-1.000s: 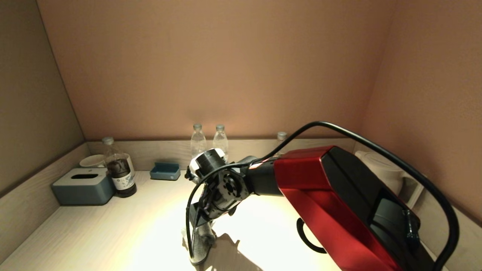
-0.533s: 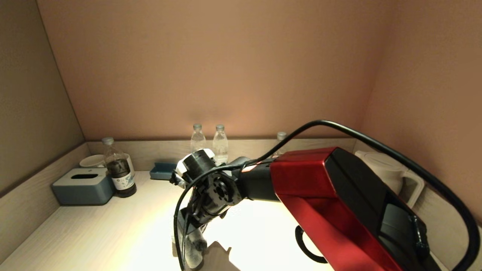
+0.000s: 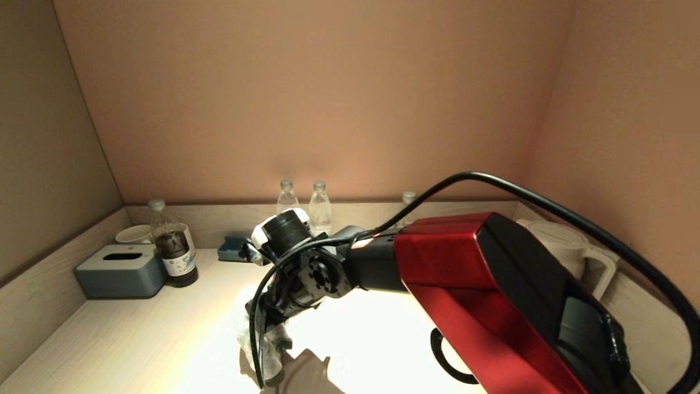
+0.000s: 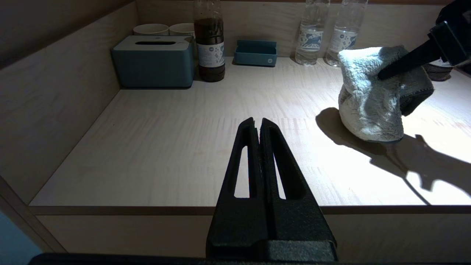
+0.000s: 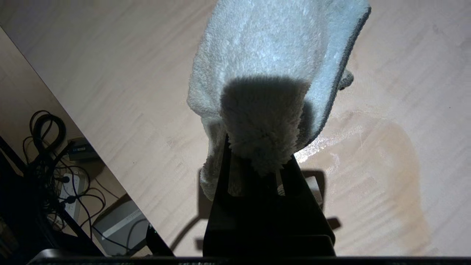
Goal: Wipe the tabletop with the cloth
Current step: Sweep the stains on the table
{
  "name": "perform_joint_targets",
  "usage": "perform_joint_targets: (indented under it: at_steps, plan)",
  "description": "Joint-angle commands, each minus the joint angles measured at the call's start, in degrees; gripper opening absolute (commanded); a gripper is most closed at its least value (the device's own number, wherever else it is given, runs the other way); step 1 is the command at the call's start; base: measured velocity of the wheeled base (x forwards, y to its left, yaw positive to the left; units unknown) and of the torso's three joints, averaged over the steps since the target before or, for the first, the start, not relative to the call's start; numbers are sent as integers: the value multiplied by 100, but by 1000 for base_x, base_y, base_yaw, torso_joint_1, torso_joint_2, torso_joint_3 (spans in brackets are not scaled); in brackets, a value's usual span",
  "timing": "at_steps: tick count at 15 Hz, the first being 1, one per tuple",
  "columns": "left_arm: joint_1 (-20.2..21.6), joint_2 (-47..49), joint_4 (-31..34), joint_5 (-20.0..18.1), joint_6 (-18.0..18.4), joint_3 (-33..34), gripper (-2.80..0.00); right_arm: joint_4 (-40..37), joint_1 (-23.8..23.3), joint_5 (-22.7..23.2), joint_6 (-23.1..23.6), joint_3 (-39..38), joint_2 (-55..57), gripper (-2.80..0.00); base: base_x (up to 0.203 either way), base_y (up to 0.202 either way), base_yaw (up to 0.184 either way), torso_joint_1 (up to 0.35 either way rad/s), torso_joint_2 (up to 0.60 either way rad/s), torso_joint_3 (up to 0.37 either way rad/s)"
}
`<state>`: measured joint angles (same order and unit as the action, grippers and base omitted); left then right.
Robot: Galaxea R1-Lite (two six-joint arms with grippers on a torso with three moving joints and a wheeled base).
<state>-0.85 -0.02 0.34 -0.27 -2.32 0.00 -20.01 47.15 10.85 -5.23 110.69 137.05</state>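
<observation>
From the head camera, the red right arm (image 3: pixel 481 295) reaches across the pale wooden tabletop (image 3: pixel 136 339) toward its front middle. The right gripper (image 3: pixel 268 334) points down, clamped on a fluffy light cloth (image 3: pixel 273 342) whose lower end hangs above the tabletop under a bright pool of light. Along the back wall stand a blue tissue box (image 3: pixel 121 270), a dark-liquid bottle (image 3: pixel 173 246), a small blue tray (image 3: pixel 232 249), two clear water bottles (image 3: pixel 320 210) and, at the right, a white kettle (image 3: pixel 569 254).

Left wrist camera: the left gripper (image 4: pixel 261 127) hangs near the table's front edge, its two black fingers pressed together with nothing between them. Beyond it the cloth (image 4: pixel 371 103) hangs bunched above the surface, a dark finger (image 4: pixel 404 62) of the right gripper gripping its top fold; a shadow falls beside it. The tissue box (image 4: pixel 154 60), two cups (image 4: pixel 162 29) and the dark bottle (image 4: pixel 209 40) sit at the rear.

Right wrist camera: the right gripper (image 5: pixel 257 154) pinches the cloth (image 5: pixel 272 70), which hangs from the fingers above the tabletop (image 5: pixel 386 110). A faint damp patch (image 5: pixel 371 173) lies just beside the cloth. Past the table edge, cables (image 5: pixel 48 154) lie on the floor.
</observation>
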Motion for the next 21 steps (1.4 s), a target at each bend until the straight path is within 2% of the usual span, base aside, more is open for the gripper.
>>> perform_joint_targets:
  at_steps: [1,6,11,21]
  plan:
    - [-3,2,1,0,-5,0,-280,662,-3,-91,-4,5,178,-280,0,0,0,0,0,0]
    - [-3,2,1,0,-5,0,-280,884,-92,-268,22,5,542,-280,0,0,0,0,0,0]
    - [-3,2,1,0,-5,0,-280,223,-197,-435,-20,-46,647,-280,0,0,0,0,0,0]
    - [-3,2,1,0,-5,0,-280,23,-198,-609,-48,-48,824,-280,0,0,0,0,0,0]
